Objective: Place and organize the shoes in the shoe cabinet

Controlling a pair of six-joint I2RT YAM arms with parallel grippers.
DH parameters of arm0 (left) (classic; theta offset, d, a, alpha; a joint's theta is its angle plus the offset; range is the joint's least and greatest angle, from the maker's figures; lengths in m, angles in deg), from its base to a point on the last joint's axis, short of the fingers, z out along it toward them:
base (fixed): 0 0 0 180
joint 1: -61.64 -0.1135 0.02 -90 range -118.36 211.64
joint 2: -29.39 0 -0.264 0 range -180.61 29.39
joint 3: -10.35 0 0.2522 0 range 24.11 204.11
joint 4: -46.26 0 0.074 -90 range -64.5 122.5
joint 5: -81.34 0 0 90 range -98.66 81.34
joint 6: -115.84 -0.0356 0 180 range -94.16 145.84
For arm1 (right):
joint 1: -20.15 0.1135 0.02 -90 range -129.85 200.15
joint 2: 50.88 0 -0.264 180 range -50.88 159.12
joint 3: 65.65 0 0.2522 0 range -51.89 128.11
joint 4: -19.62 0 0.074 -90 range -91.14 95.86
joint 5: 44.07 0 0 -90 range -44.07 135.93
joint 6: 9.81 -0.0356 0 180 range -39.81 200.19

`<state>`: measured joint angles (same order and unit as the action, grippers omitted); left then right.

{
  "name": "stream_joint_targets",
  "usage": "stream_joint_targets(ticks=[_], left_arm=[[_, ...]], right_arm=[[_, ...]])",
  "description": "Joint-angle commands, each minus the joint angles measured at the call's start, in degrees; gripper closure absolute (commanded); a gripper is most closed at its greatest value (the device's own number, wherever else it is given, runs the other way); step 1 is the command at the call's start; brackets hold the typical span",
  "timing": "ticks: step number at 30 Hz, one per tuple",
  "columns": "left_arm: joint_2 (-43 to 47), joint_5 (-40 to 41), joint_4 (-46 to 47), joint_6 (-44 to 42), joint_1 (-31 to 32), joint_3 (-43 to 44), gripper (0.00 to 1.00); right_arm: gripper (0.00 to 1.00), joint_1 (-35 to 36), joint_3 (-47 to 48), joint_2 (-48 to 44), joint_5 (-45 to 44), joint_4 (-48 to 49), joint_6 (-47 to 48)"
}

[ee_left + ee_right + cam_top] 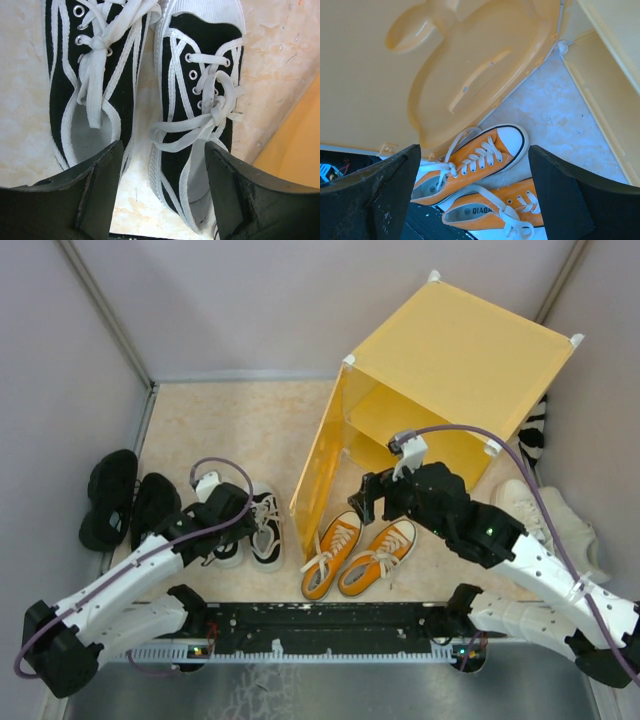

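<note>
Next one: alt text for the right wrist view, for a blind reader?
A pair of orange sneakers lies on the pale floor beside the open cabinet door, embossed with a fruit shape. The right gripper, open, frames them from the bottom edge.

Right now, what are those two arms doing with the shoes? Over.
Left pincer open over black-and-white shoes. Right pincer open above orange shoes. Cabinet door open, standing between those two pairs. Over.
</note>
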<state>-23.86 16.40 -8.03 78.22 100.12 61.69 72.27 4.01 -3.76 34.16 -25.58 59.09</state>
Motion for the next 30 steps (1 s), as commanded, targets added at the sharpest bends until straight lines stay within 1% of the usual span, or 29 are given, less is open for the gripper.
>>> stream_joint_targets(ticks=[1, 6, 11, 14, 16, 18, 20, 21, 23, 24, 25, 30], left_arm=[[2.7, 1.2, -3.2, 1.4, -0.2, 0.3, 0.27], [3.8, 3.0, -3.5, -0.6, -0.2, 2.5, 0.23], [2.3, 3.3, -3.1, -0.2, -0.2, -0.6, 0.22], [0.8, 2.3, 0.3, 0.0, -0.2, -3.4, 0.25], [-0.8, 2.1, 2.6, 0.2, -0.2, -4.8, 0.29], [-2.3, 2.2, 2.7, 1.5, -0.2, -5.0, 0.36], [-3.2, 1.4, 2.1, 1.4, -0.2, -3.9, 0.5], [-3.3, 1.1, 1.6, 1.2, -0.2, -3.3, 0.59], [-2.7, 0.5, 0.5, 1.2, -0.2, -2.1, 0.86], [-2.1, 0.1, 0.0, 1.2, -0.2, -1.6, 0.97], [-1.5, -0.8, -0.5, 1.1, -0.2, -1.0, 1.0], [1.8, -5.5, -3.5, 2.3, -0.1, 0.6, 1.0]], right_arm=[[0.11, 0.4, 1.1, 1.1, 0.5, 3.6, 0.3], [0.11, 0.4, 0.7, 1.9, 1.4, 4.8, 0.3], [0.11, 0.4, 0.6, 2.3, 1.5, 4.8, 0.5], [0.11, 0.4, 0.8, 2.2, 1.1, 4.4, 0.8], [0.11, 0.4, 0.9, 2.1, 0.9, 4.0, 1.1], [0.11, 0.4, 1.0, 2.0, 0.5, 3.6, 1.2], [0.11, 0.4, 0.9, 1.9, 0.0, 3.5, 1.4], [0.11, 0.3, 0.9, 2.0, -0.1, 3.5, 1.4], [0.11, 0.4, 0.7, 2.1, -0.1, 3.7, 1.4], [0.11, 0.4, 0.5, 2.2, -0.1, 3.9, 1.3], [0.11, 0.3, 0.3, 2.2, 0.0, 4.2, 1.3], [0.11, 0.3, -0.1, 2.8, 0.3, 4.8, 1.1]])
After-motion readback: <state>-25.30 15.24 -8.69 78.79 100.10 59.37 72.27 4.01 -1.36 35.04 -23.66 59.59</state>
